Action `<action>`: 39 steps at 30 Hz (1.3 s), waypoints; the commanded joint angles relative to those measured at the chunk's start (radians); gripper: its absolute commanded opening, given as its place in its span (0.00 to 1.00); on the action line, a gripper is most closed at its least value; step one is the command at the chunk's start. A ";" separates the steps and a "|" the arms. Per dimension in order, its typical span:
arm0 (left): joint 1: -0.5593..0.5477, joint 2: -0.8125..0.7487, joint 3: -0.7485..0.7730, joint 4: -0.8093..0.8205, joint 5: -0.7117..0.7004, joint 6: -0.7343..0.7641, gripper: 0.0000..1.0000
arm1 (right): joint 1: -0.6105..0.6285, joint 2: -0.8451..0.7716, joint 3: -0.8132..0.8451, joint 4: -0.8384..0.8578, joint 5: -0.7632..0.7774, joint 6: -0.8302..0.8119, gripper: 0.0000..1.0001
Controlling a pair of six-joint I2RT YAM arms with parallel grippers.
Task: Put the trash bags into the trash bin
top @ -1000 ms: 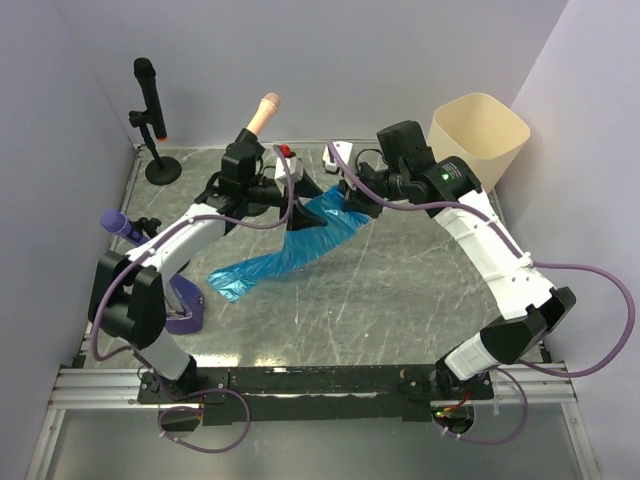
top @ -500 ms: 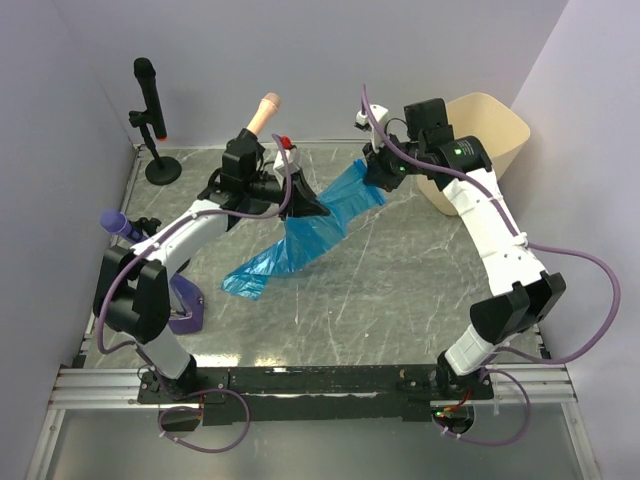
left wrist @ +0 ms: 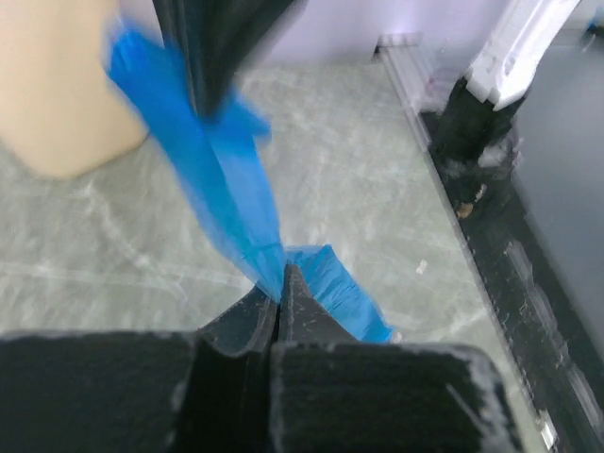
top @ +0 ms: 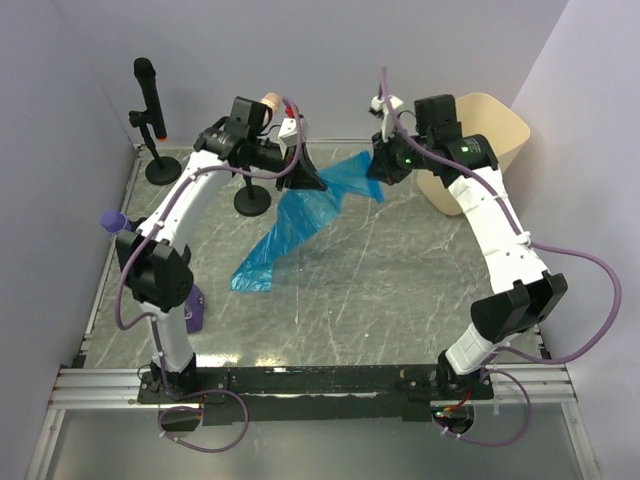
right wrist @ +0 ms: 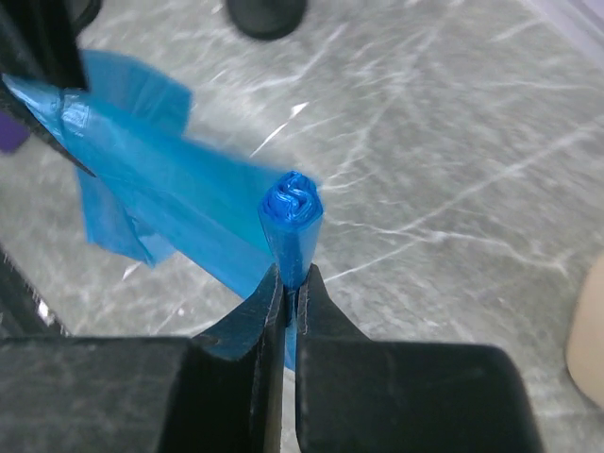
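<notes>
The blue trash bag (top: 300, 215) is held by both grippers and is stretched btw. them above the table (top: 400, 290). The left gripper (top: 303, 178) is clenched on the bag approx. at its middle. In the left wrist view the fingers (left wrist: 236, 326) are pressed together w/ the blue film caught in them. The right gripper (top: 378, 168) is clamped on the rolled-up end of the bag, as is shown in the right wrist view. The lower end hangs down toward the table; whether it touches cannot be told. The trash bin (top: 497, 128) is placed at the far right corner, just beside the right gripper. Nothing blue is seen in its visible part, so the bag is judged not yet in.

Some risks are expected. If the bag is pulled by the arms in diff. directions, the thin film could be torn or pulled out of one grip. The long tail could be caught on the bin rim and left outside. The light bin could be pushed over by the right arm. The mic stand (top: 253, 200) near the left arm could also be knocked.
</notes>
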 commanded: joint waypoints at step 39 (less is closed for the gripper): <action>-0.098 -0.312 -0.604 1.053 -0.597 -0.602 0.97 | -0.040 -0.234 0.023 0.029 -0.042 0.047 0.00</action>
